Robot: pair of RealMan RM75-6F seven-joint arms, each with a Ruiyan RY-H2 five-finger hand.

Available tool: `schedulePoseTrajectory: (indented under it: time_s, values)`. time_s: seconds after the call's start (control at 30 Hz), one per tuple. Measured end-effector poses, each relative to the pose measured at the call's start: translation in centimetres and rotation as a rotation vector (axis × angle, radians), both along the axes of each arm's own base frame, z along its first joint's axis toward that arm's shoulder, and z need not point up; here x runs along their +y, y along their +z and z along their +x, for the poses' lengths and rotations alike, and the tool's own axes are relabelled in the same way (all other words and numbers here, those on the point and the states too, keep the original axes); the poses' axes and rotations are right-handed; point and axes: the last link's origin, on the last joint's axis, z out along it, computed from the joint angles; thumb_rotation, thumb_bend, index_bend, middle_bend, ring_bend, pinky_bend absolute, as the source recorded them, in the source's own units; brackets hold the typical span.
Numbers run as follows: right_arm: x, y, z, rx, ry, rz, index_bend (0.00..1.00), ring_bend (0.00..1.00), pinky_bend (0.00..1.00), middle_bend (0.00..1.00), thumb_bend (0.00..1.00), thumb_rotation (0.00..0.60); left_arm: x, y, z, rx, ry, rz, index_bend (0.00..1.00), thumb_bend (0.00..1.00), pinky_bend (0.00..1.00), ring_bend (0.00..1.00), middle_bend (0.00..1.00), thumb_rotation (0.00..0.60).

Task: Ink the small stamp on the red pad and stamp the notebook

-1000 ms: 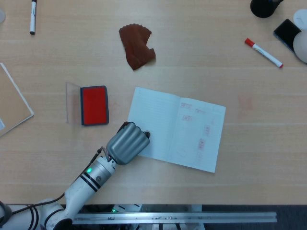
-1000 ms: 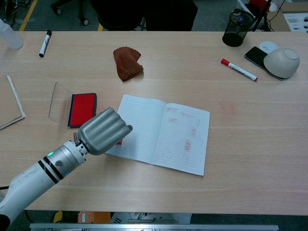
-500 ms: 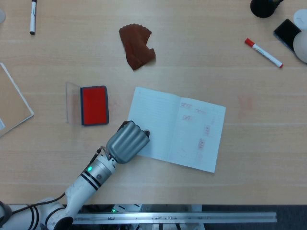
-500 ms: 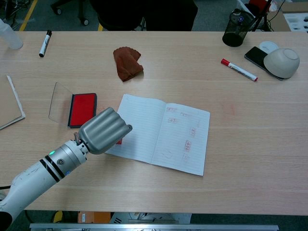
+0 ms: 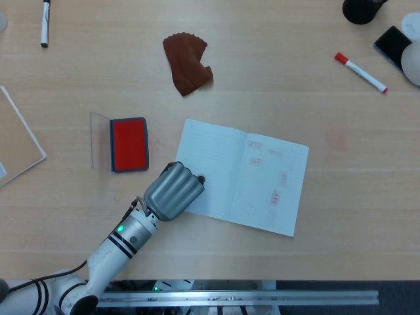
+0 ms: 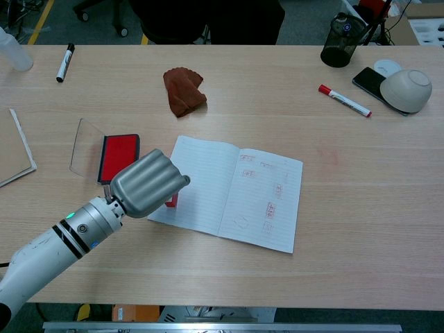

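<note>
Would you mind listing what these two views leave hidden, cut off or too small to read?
- Small stamp: only a red sliver shows in the chest view; the left hand covers the rest, and its fingers hide the grip.
- Marks on the notebook: too small to read in either view.
- Right hand: in neither view.
- Bowl: cut off by the head view's right edge.

Beyond the left hand lies a crumpled brown cloth, a black marker far off to its left, and well away to its right a red-capped marker, phone, pale bowl and dark cup.
</note>
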Motion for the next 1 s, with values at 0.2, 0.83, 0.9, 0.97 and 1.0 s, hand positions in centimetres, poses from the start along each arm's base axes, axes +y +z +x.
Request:
schedulePoseTrajectory:
  time_s: [0.2, 0.83, 0.9, 0.97, 1.0]
  values:
    - [0.1, -0.1, -0.1, -0.007, 0.002, 0.0, 0.15, 0.18, 0.22, 0.28, 0.3, 0.6, 1.3, 1.5, 1.4, -0.031, -0.018, 0.045, 0.59, 0.27, 1.0, 0.98, 0.96, 0.6]
    - [0.2, 0.1, -0.3, -0.001, -0.01, -0.005, 0.15, 0.18, 0.22, 0.28, 0.3, 0.6, 2.6, -1.0, 1.0, -0.005, 0.005, 0.048, 0.59, 0.27, 1.0, 0.98, 0.96, 0.6]
    - [0.2, 0.2, -0.3, 0.001, -0.012, -0.008, 0.15, 0.18, 0.22, 0.28, 0.3, 0.6, 2.8, -1.3, 0.9, -0.003, 0.005, 0.05, 0.59, 0.28, 1.0, 0.98, 0.96, 0.6]
    - [0.3, 0.2, -0.3, 0.002, -0.014, -0.009, 0.15, 0.18, 0.22, 0.28, 0.3, 0.6, 2.9, -1.6, 0.8, -0.002, 0.006, 0.051, 0.59, 0.27, 1.0, 0.98, 0.96, 0.6]
    - [0.3, 0.2, -0.3, 0.002, -0.015, -0.009, 0.15, 0.18, 0.22, 0.28, 0.3, 0.6, 3.0, -1.7, 0.8, -0.002, 0.007, 0.051, 0.59, 0.27, 1.0, 0.98, 0.96, 0.6]
